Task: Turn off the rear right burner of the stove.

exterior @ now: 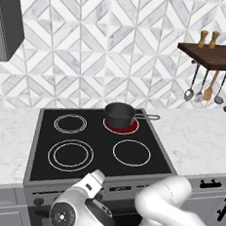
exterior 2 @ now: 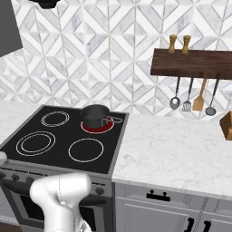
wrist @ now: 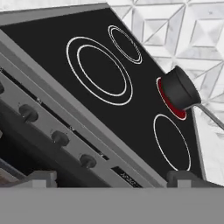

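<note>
The stove [exterior: 99, 150] is a grey range with a black glass cooktop [wrist: 135, 114]. Its rear right burner [exterior: 127, 128] glows red under a black pot [exterior: 119, 114] with a long handle; the red burner disc [exterior 2: 94, 128] and the pot [exterior 2: 95, 115] show again from the right, and the burner rim [wrist: 168, 103] peeks from under the pot [wrist: 180, 87] in the hand view. Small dark knobs [wrist: 60, 138] line the front panel. My gripper [wrist: 113, 179] is open, low in front of that panel, with nothing between its fingertips [wrist: 43, 177].
A large double-ringed burner [exterior: 71, 154] is front left, a small double-ringed one [exterior: 70, 123] rear left, a plain ring [exterior: 131, 152] front right. Marble counters [exterior 2: 172, 149] flank the stove. A wooden shelf [exterior 2: 192, 63] holds shakers, with utensils [exterior 2: 175, 102] hanging below.
</note>
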